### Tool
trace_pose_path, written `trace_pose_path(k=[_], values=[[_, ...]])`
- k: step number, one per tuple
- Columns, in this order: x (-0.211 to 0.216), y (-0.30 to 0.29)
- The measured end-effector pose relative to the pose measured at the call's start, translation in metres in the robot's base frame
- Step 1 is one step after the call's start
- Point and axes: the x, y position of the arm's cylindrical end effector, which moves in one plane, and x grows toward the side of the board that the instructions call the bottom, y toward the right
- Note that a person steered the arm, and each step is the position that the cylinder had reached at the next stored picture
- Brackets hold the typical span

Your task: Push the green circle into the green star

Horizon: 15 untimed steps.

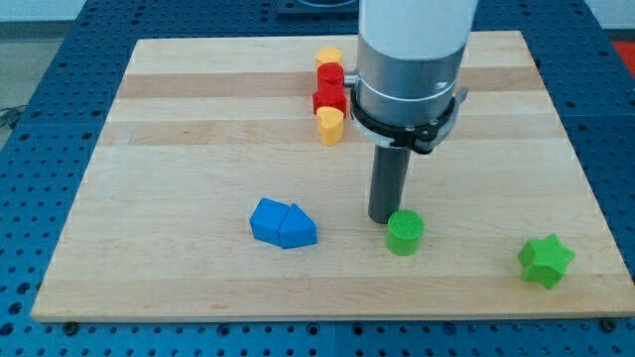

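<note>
- camera view shows my tip (383, 219), the lower end of the straight dark rod, resting on the light wooden board (179, 119) at the upper-left edge of the small green circle block (404, 233), touching it or very nearly so.
- end effector state: the rod has no jaws and nothing to open or close; it holds nothing and can only push.
- task object location: the green circle block sits near the view's bottom, right of centre. the green star block (545, 261) lies to the view's right and slightly lower, well apart from the circle.
- progress: contact position appears reached, but the two green blocks are not yet together. judged remaining: drive the circle toward the view's right and slightly down, across the bare board between them, until it meets the star.
- other items: two blue blocks (283, 224) lie touching each other left of my tip; a column of yellow and red blocks (329, 96) stands near the view's top. neither group lies in the push path.
- markings: no brand, label or readable writing is visible on the blocks, board or arm.
</note>
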Motion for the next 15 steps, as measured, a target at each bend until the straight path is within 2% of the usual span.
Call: trace_pose_path(k=[4,6,7,9,10,11,12,15], values=[[0.007,-0.019],[0.031,-0.019],[0.031,-0.007],[0.056,0.056],[0.051,0.053],[0.006,0.048],[0.004,0.055],[0.038,0.083]])
